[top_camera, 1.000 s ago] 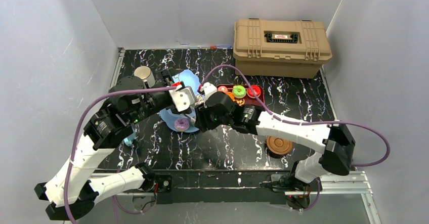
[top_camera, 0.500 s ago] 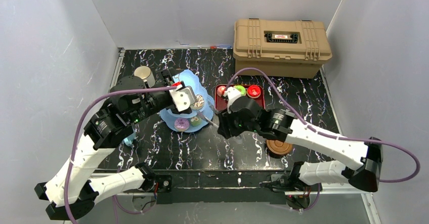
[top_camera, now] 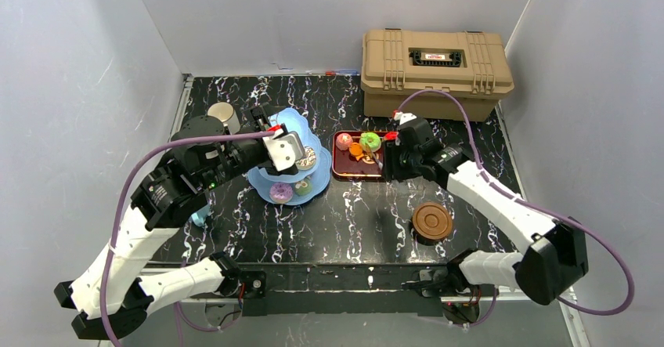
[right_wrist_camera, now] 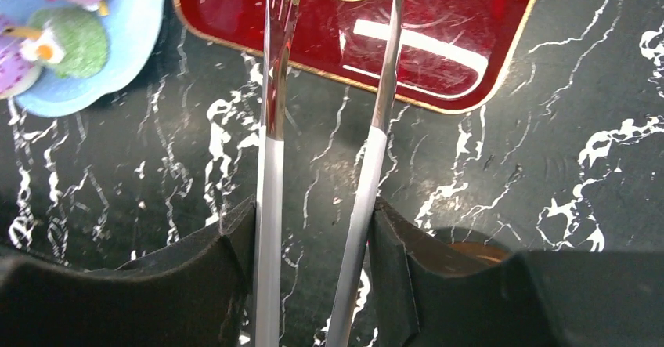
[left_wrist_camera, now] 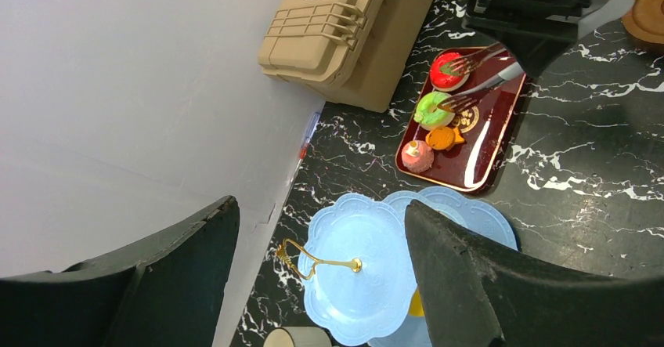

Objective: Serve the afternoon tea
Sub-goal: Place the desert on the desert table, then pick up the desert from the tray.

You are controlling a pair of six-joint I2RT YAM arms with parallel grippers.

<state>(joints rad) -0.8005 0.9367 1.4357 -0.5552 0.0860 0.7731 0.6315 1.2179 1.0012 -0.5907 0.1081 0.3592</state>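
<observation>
At the dark red tray's (top_camera: 349, 168) right edge, the right gripper (right_wrist_camera: 313, 233) clasps metal tongs (right_wrist_camera: 273, 128), their tips by the green donut (left_wrist_camera: 430, 110). Left of the tray, the left gripper (left_wrist_camera: 317, 214) hangs spread and empty above the light blue three-tier stand (left_wrist_camera: 362, 262).

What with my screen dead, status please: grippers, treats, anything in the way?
Right gripper holding tongs, tips over tray. Left gripper open above stand. Four treats on tray, some on stand. Nothing blocking.
</observation>
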